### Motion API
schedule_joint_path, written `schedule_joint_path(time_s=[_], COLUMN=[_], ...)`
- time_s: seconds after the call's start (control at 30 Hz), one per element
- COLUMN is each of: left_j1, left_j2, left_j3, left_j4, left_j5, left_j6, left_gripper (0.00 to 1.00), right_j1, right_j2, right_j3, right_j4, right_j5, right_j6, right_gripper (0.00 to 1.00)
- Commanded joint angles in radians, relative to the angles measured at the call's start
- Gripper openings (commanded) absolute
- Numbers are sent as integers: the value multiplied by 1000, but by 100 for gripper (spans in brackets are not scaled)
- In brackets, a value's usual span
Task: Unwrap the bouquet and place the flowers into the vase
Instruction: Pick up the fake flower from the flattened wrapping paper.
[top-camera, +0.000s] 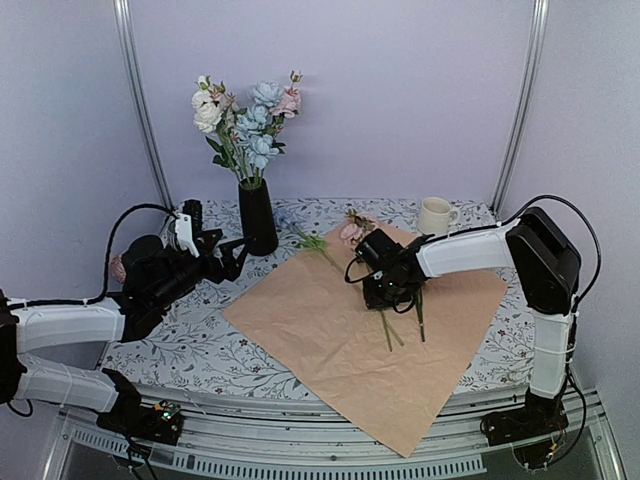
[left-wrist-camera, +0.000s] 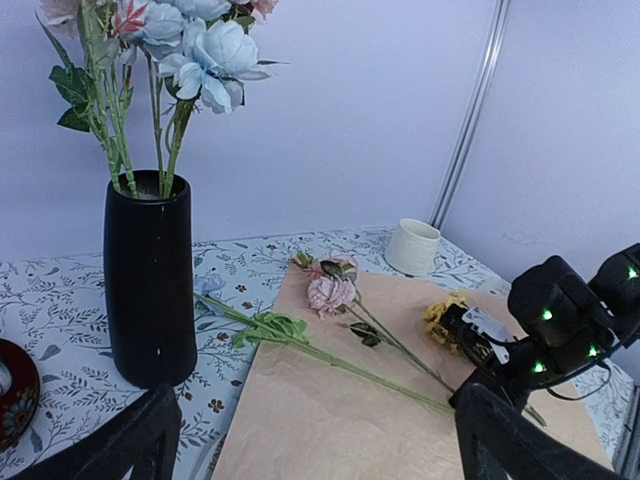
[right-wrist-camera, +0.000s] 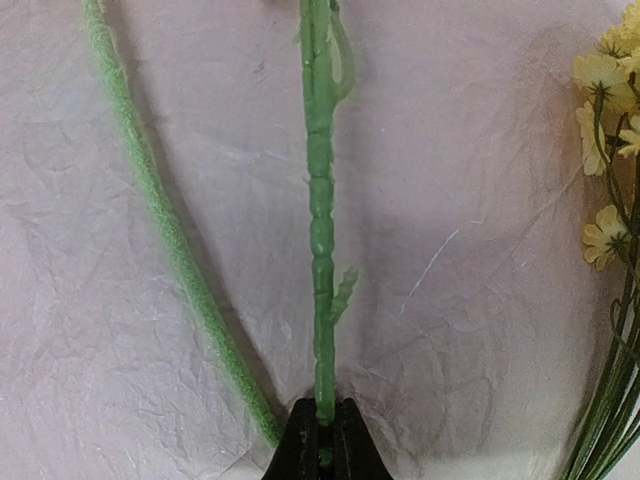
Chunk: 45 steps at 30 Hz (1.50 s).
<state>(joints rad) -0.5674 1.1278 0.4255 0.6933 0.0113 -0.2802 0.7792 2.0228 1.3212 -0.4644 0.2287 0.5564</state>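
Observation:
The black vase (top-camera: 257, 215) (left-wrist-camera: 150, 280) stands at the back left and holds several flowers (top-camera: 245, 120) (left-wrist-camera: 190, 50), white, pale blue and pink. The bouquet's paper (top-camera: 340, 330) lies spread flat, tan side up. On it lie a pink flower (left-wrist-camera: 330, 293), a long green stem (left-wrist-camera: 330, 350) and a yellow cluster (left-wrist-camera: 440, 315) (right-wrist-camera: 605, 100). My right gripper (top-camera: 385, 290) (right-wrist-camera: 322, 435) is down on the paper, shut on a green flower stem (right-wrist-camera: 320, 200). A second, fuzzy stem (right-wrist-camera: 160, 220) lies beside it. My left gripper (top-camera: 232, 255) (left-wrist-camera: 320, 450) hangs open just left of the vase, holding nothing.
A cream mug (top-camera: 435, 215) (left-wrist-camera: 412, 245) stands at the back right, beyond the paper. A red round object (left-wrist-camera: 15, 385) sits at the left edge near the vase. The paper's near corner hangs over the table's front edge (top-camera: 400, 440).

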Motion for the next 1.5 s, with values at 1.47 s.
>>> schedule_joint_path(time_s=[1.47], left_j1=[-14], left_j2=[0], left_j3=[35], left_j4=[-43], left_j5=[-47], left_j6=[-23], left_gripper=[98], right_j1=[-5], right_j2=[-685], right_j3=[-472], right_j4=[554], right_j5=[-82], right_j6=[-203], right_gripper=[3])
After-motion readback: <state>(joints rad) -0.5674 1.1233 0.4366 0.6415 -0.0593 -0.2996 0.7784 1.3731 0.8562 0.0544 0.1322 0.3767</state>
